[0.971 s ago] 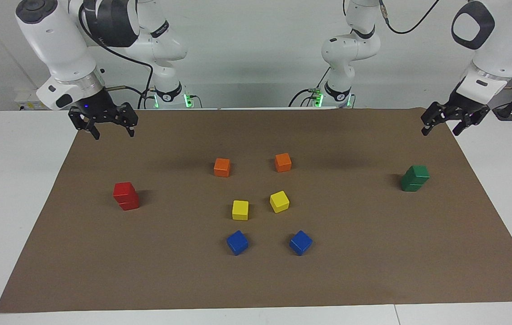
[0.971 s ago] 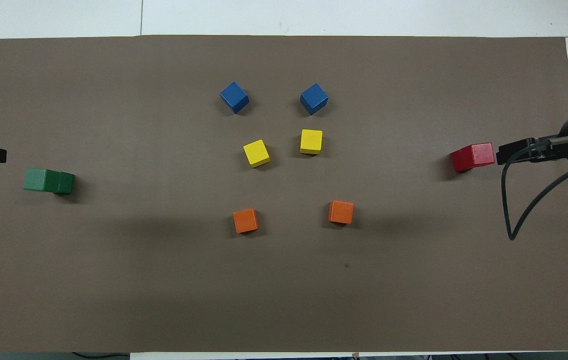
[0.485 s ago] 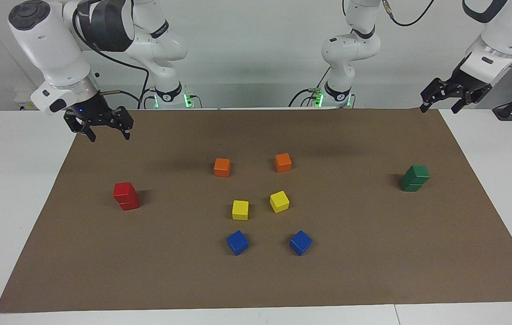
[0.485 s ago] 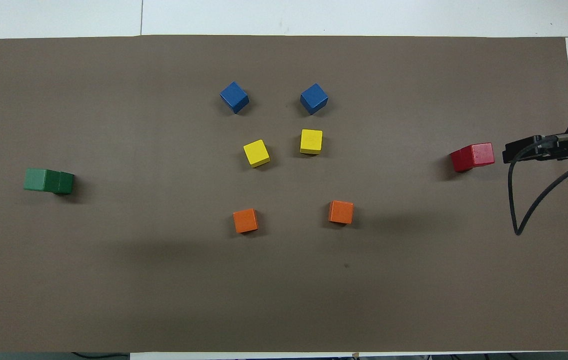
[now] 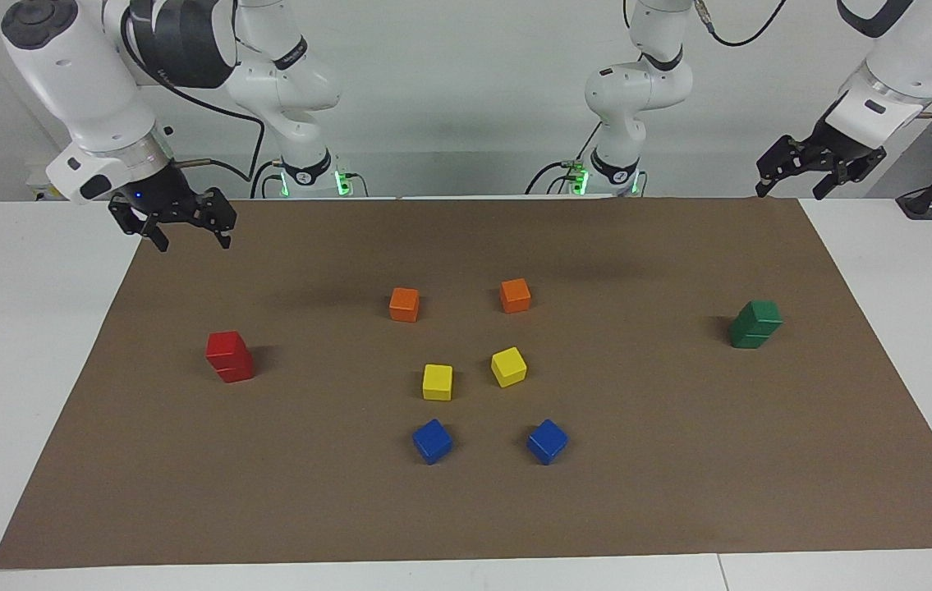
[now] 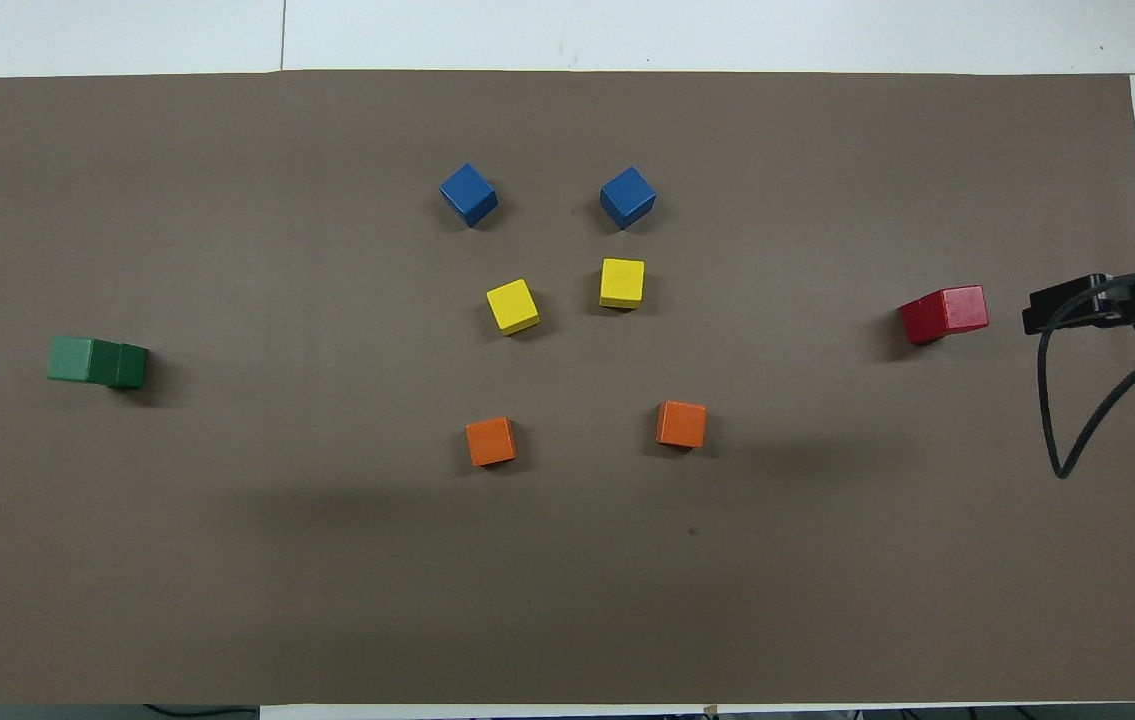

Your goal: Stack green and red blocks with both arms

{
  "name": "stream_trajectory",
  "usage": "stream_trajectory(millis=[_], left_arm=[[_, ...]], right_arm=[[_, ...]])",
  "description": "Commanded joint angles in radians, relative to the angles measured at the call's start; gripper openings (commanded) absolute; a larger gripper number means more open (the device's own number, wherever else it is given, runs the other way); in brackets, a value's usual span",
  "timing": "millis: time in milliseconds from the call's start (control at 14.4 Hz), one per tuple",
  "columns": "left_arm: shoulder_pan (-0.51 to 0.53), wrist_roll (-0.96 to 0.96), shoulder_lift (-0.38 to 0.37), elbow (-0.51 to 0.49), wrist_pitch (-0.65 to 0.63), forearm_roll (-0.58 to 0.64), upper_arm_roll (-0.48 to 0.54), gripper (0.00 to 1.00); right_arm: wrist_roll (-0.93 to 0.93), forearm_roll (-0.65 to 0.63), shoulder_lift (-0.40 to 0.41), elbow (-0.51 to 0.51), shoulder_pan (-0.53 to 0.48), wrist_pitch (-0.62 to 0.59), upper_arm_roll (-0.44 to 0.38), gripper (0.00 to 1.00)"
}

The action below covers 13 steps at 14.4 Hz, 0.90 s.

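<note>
Facing view: my right tool hangs released over the mat's corner, left tool released at the other end; red stack and green stack stand apart. Overhead: green stack and red stack flank the loose cubes mid-bench.

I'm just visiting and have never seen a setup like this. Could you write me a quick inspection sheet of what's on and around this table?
Surface: white table covered by a brown mat.
Job's things: red stack, two cubes high, toward the right arm's end; green stack, two cubes high, toward the left arm's end.
Clutter: two orange cubes, two yellow cubes, two blue cubes, all single, mid-mat.
Grippers: right gripper open, empty, raised over the mat's corner; left gripper open, empty, raised over its corner.
Cables: black cable looping along the right arm.
Surroundings: plain white wall.
</note>
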Motion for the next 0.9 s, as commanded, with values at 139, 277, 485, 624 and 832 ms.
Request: stream_trajectory(millis=[139,277,485,624,832], left_arm=[[-0.019,-0.015,-0.01,0.003,-0.003,0.024,0.01,1.0],[-0.033,-0.018,-0.008,0.003,0.011,0.062,0.007,1.0],[-0.038,-0.025,-0.005,0.007,0.016,0.063,-0.002,1.0],[-0.036,-0.089,-0.005,0.004,0.057,0.055,-0.011,1.0],[-0.036,-0.118,-0.005,0.003,0.077,0.054,-0.017,1.0]], right_arm=[[0.038,-0.007,0.013,0.071,-0.004,-0.08,0.007,1.0],[0.04,-0.007,0.013,0.071,-0.006,-0.081,0.007,1.0],[0.041,-0.01,0.011,0.071,-0.004,-0.089,0.005,1.0],[0.041,-0.026,0.01,0.071,-0.003,-0.089,0.005,1.0],[0.041,-0.044,0.008,0.071,-0.001,-0.089,0.008,1.0]])
